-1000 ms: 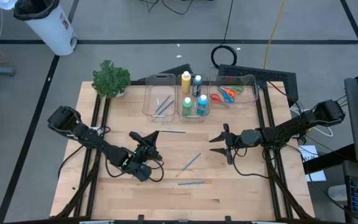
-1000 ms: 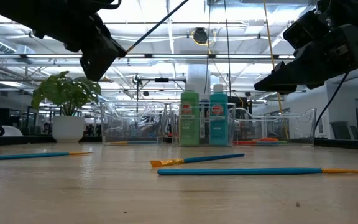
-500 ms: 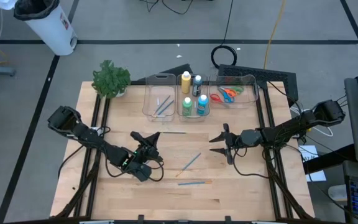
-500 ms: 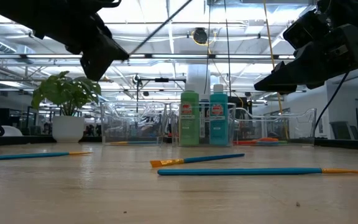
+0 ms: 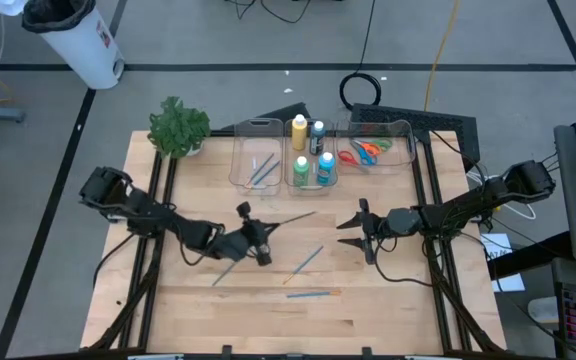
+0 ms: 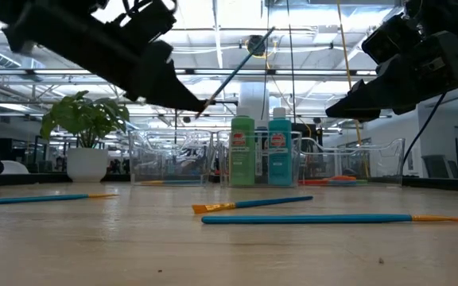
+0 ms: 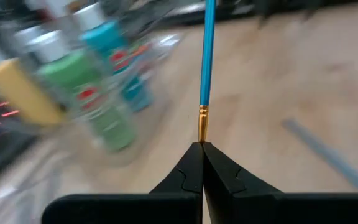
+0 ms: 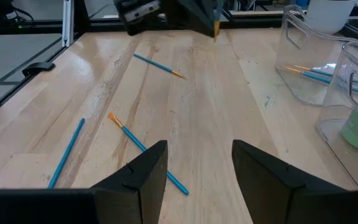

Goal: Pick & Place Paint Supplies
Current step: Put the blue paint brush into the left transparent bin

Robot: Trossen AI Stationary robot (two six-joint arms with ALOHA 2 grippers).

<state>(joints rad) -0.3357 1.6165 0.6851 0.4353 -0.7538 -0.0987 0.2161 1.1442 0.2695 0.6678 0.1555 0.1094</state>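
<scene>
One brush (image 5: 293, 220) is off the table, pinched at its orange-tip end by the left gripper (image 5: 261, 246), whose fingers are pressed fully together on it in the left wrist view. It rides near the table's middle. The blue handle slants up and away from the gripper, aimed toward the far right, passing to the near side of the bottles (image 5: 308, 165) in the middle bin.

The brush bin (image 5: 236, 150), where a few brushes already lie, sits straight beyond the left gripper at the far edge, left of where the handle points. I judge the coming drop turns on this: the handle's long axis must swing left and line up with that bin's length, or the brush may catch the wall or land among the bottles. The left arm is the nearer one to that bin.

Three brushes lie flat: one (image 5: 225, 273) just beside the left gripper on the near side, one (image 5: 309, 258) at centre, one (image 5: 313, 294) nearer the front edge.

Scissors (image 5: 366, 150) fill the rightmost bin. The right gripper (image 8: 197, 168) hovers right of centre, fingers partly open, holding nothing.
</scene>
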